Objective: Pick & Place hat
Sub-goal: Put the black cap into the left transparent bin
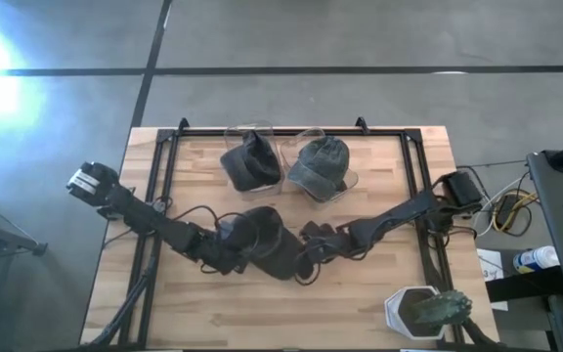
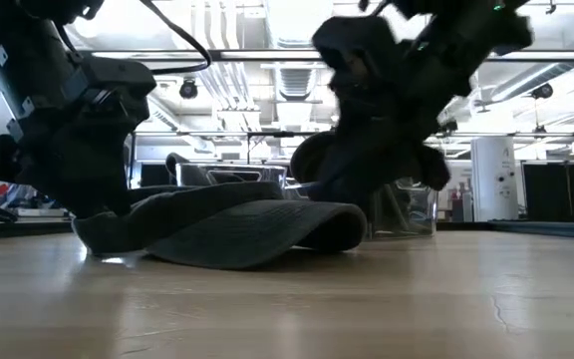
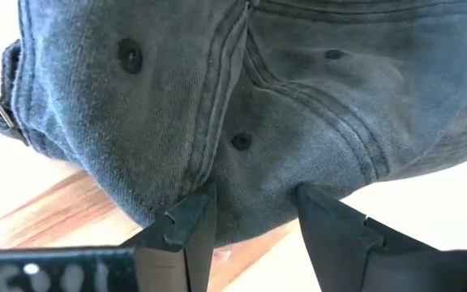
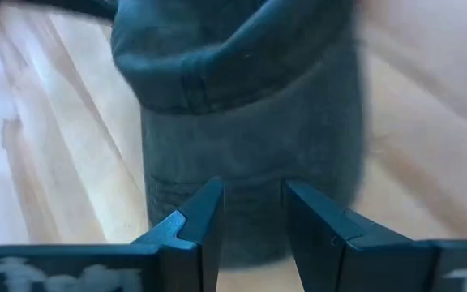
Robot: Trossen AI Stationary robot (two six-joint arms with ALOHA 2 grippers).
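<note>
With the dark denim cap [image 1: 267, 242] lying mid-table, the left gripper [image 3: 246, 219] open around its crown and the right gripper [image 4: 250, 212] half-open, unclamped, uneven closing could drag or drop it.

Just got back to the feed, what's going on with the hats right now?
Both arms are down on a dark cap lying on the wooden table. The left tool and the right tool each have their fingers spread at the cap's fabric from opposite sides; neither is clamped on it. Two more caps sit on clear stands at the far edge.
</note>
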